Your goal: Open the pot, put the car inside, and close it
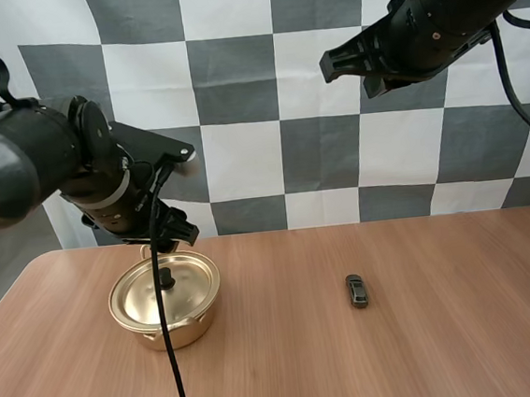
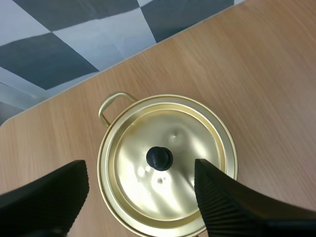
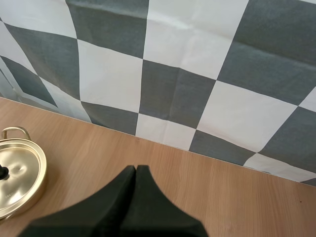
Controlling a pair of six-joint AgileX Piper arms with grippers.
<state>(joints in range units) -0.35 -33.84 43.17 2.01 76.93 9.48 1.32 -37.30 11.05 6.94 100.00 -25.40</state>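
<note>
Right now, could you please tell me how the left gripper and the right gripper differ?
The left gripper stands open; the right gripper is shut into one dark wedge. The left gripper hangs over the pot, roughly centred above the knob of the lid; the right gripper sits high above the table, away from the car. Both are black and hold nothing.

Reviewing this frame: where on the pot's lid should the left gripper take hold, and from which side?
The black knob at the centre of the lid, from straight above. It is the lid's only raised part, and the lid lies flat. The open left gripper hangs over it, a finger to each side.
</note>
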